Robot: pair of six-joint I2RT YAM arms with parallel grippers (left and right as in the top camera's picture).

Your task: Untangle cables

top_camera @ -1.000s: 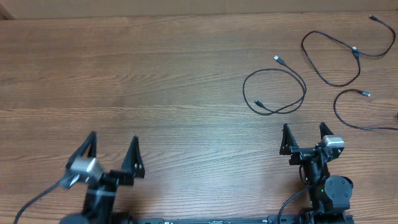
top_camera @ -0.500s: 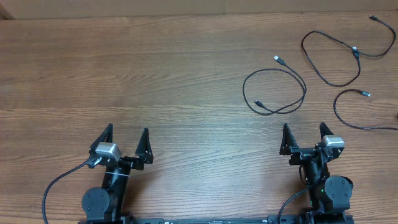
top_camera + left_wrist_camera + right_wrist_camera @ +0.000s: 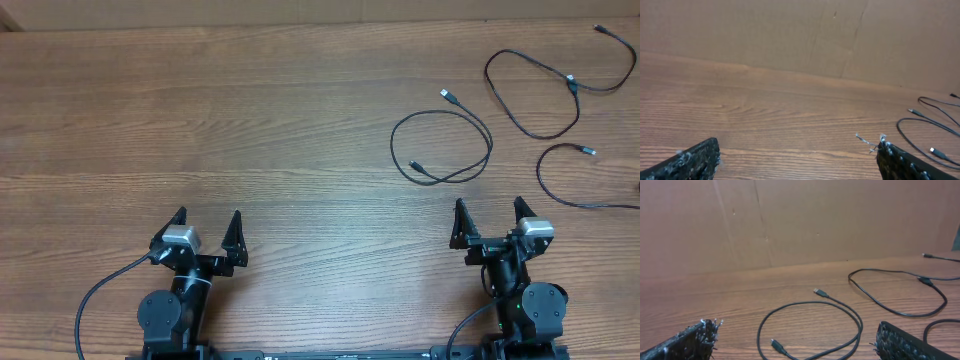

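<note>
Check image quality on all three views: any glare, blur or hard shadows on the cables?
Overhead: even soft light, no glare, cables sharp against the table. Left wrist: softer focus, white-tipped plug at the right edge slightly blurred. Right wrist: nearest loop crisp, barely any shadow, no glare.

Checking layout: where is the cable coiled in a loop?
Overhead, the looped cable lies right of centre, just beyond the right gripper and left of the larger cable.

Three thin black cords lie flat and apart on the tabletop [image 3: 250, 120], right side. The middle cable [image 3: 491, 147] forms one loop, with one plug inside it. The far cable [image 3: 545, 136] forms a larger loop. The right cable [image 3: 539, 172] curves to the frame edge.
</note>
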